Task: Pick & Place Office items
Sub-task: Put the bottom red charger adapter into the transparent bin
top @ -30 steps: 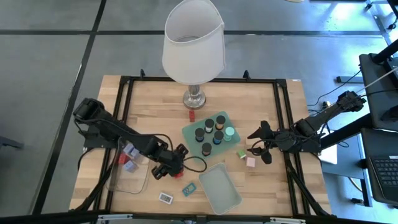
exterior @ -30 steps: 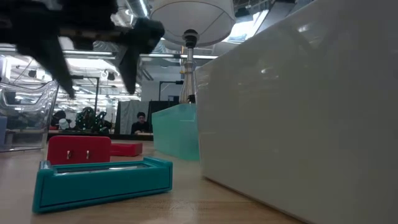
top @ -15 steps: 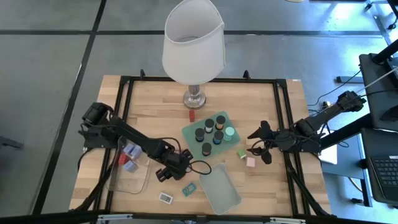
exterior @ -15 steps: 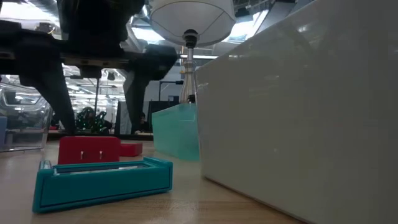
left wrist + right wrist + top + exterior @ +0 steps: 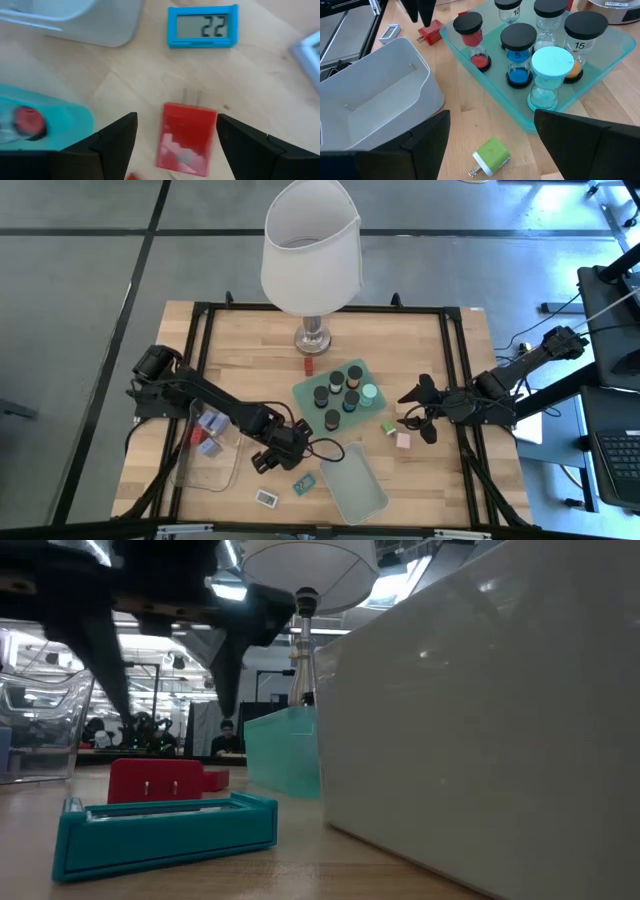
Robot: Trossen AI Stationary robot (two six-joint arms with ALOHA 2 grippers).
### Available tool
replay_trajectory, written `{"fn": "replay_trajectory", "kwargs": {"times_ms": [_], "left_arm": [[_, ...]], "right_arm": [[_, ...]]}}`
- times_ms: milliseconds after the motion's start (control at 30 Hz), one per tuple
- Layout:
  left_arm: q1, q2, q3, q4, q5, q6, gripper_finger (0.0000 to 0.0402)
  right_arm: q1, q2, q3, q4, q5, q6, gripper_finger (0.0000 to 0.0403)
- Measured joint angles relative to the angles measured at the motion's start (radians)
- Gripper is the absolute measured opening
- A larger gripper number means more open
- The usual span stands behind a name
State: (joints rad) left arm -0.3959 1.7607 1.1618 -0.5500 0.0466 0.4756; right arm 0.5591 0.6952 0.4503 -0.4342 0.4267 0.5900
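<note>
Wooden desk (image 5: 250, 345) under us: the red block (image 5: 186, 137) lies flat between our left hand's (image 5: 175, 140) spread fingers, untouched, near the teal rectangle (image 5: 202, 26) and tray (image 5: 355, 482). Our right hand (image 5: 413, 410) waits apart, fingers spread, near the green block (image 5: 491, 154).

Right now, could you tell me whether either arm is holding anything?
Nothing is held. The left gripper hangs open over the red block; the right gripper waits open beside the tray.
</note>
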Motion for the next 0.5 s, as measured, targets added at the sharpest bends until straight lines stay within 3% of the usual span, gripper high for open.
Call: {"fn": "replay_trajectory", "kwargs": {"times_ms": [167,500], "left_arm": [[0.003,0.009,-0.033,0.015,0.037,-0.052,0.0269],[0.029,0.096,-0.050,0.029,0.030,0.023,0.0269]], "right_arm": [[0.000,0.000,0.000,0.000,0.000,0.000,0.0291],[0.000,0.000,0.000,0.000,0.001,0.000,0.0291]]}}
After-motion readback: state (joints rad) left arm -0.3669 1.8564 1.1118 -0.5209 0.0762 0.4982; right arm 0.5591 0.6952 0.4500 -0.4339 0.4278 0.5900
